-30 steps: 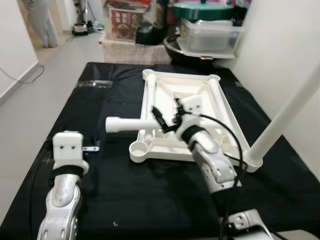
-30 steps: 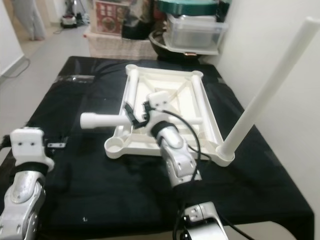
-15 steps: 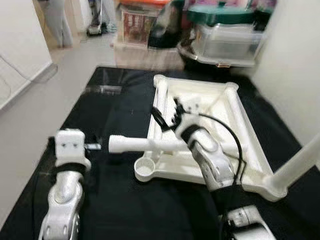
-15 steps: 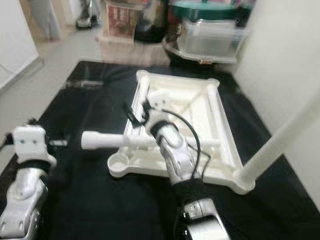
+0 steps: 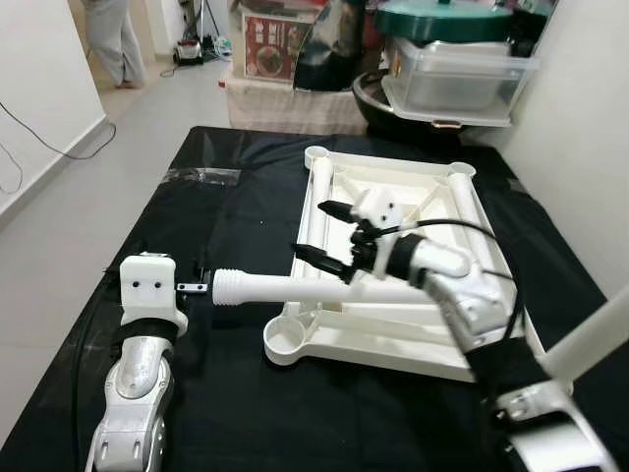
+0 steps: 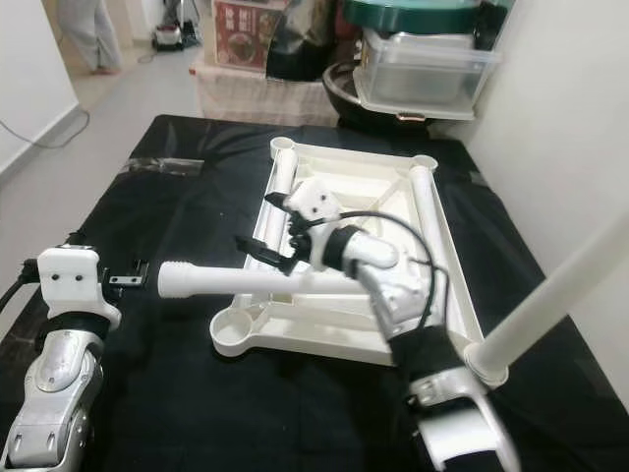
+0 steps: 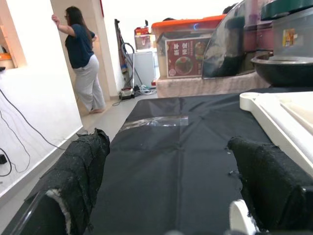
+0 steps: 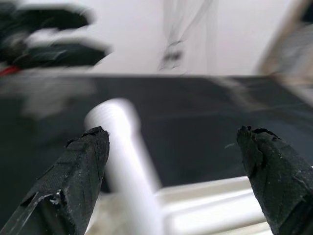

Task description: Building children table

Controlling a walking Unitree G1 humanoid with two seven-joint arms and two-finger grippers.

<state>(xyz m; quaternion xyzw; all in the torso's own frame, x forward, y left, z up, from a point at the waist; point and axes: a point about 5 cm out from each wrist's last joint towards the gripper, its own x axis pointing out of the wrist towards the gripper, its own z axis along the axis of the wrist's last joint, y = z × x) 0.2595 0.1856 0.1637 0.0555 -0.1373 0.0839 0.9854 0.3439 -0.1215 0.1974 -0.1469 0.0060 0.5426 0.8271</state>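
Observation:
The white table top (image 5: 462,339) lies upside down on the black cloth. One white leg (image 5: 590,339) stands upright in its near right corner. A loose white leg (image 5: 295,287) lies across the frame, its end sticking out left over the cloth. My right gripper (image 5: 324,234) hovers open just above this leg at the frame's left rail. In the right wrist view the leg (image 8: 128,161) runs between the spread fingers (image 8: 73,186) without contact. My left gripper (image 7: 168,142) is open and low over the cloth, left of the leg's free end.
The near left corner socket (image 5: 285,339) is empty. A small metal bracket (image 5: 193,288) sticks out from my left wrist. Boxes, a pot and a clear bin (image 5: 457,74) crowd the far edge. A wall runs along the right. A person (image 7: 85,73) stands far off.
The camera has shifted and tilted. My right arm has swung out to the right, with its open gripper still over the loose leg. The leg has not moved, but the left arm has.

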